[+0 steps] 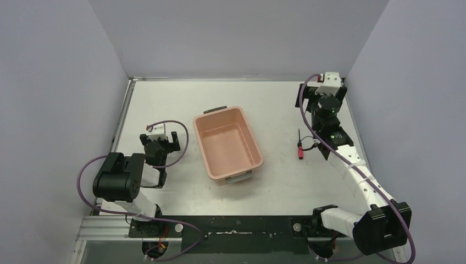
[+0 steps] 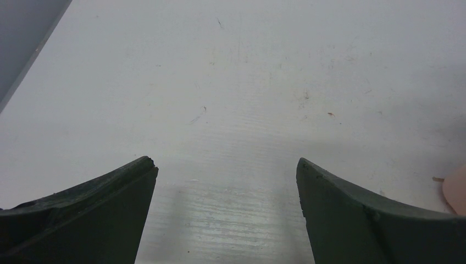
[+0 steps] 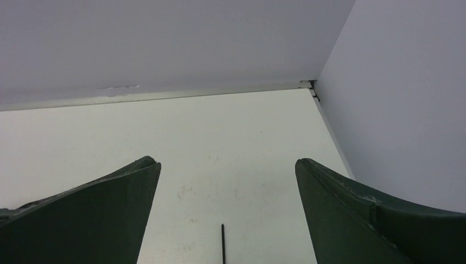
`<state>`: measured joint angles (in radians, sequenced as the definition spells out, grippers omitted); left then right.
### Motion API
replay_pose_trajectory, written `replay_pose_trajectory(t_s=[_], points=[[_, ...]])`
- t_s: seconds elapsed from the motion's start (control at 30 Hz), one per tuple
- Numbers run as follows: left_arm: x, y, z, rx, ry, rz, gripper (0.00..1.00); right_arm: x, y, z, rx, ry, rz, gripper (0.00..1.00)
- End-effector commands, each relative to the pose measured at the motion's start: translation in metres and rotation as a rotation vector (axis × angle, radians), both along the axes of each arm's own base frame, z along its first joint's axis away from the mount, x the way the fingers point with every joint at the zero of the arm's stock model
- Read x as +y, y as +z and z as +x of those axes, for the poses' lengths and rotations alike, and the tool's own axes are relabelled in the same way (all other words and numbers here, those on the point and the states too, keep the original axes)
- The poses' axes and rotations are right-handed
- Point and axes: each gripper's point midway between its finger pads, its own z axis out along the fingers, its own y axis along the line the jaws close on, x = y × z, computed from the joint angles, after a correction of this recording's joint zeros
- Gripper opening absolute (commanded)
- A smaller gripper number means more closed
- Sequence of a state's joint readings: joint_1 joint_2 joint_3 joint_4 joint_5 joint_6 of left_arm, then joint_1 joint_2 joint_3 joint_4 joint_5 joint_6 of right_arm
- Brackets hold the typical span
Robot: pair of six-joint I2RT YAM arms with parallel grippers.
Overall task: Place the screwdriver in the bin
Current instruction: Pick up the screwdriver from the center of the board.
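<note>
The screwdriver [image 1: 300, 147] lies on the table right of the bin, red handle toward the near edge and thin black shaft pointing away. The salmon-pink bin [image 1: 228, 144] stands empty at mid-table. My right gripper [image 1: 325, 94] hangs open above the table, to the right of the screwdriver and beyond it. In the right wrist view only the shaft's tip [image 3: 222, 242] shows, low between the spread fingers of the right gripper [image 3: 227, 164]. My left gripper [image 1: 163, 138] stands open left of the bin, low over bare table. In the left wrist view the left gripper [image 2: 226, 165] holds nothing, and the bin's corner [image 2: 456, 187] shows at the right edge.
Grey walls close in the table on the left, back and right. The back right corner [image 3: 311, 84] lies ahead of the right gripper. The arm bases sit on a dark rail [image 1: 236, 226] at the near edge.
</note>
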<state>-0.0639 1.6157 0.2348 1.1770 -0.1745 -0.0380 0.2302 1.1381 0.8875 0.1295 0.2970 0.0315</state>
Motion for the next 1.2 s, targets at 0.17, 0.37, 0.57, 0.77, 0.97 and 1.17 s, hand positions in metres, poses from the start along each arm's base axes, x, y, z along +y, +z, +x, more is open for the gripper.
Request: replay_pose_trajectory(t_s=[0.17, 0.37, 0.57, 0.77, 0.97, 1.17], points=[[-0.001, 0.016, 0.009, -0.055, -0.005, 0.003, 0.97, 0.003, 0.063, 0.011, 0.044, 0.003, -0.002, 1.0], [-0.002, 0.016, 0.009, -0.055, -0.006, 0.003, 0.97, 0.006, 0.094, 0.019, 0.027, 0.024, 0.004, 1.0], [-0.001, 0.016, 0.009, -0.054, -0.005, 0.004, 0.97, 0.0, 0.115, 0.008, -0.034, 0.016, 0.046, 1.0], [-0.001, 0.016, 0.009, -0.054, -0.005, 0.004, 0.97, -0.006, 0.112, 0.009, 0.0, 0.001, 0.061, 1.0], [-0.001, 0.015, 0.009, -0.053, -0.006, 0.004, 0.97, -0.004, 0.107, 0.015, 0.072, 0.013, 0.046, 1.0], [-0.002, 0.016, 0.009, -0.054, -0.006, 0.003, 0.97, -0.001, 0.077, 0.024, 0.203, 0.028, 0.073, 1.0]])
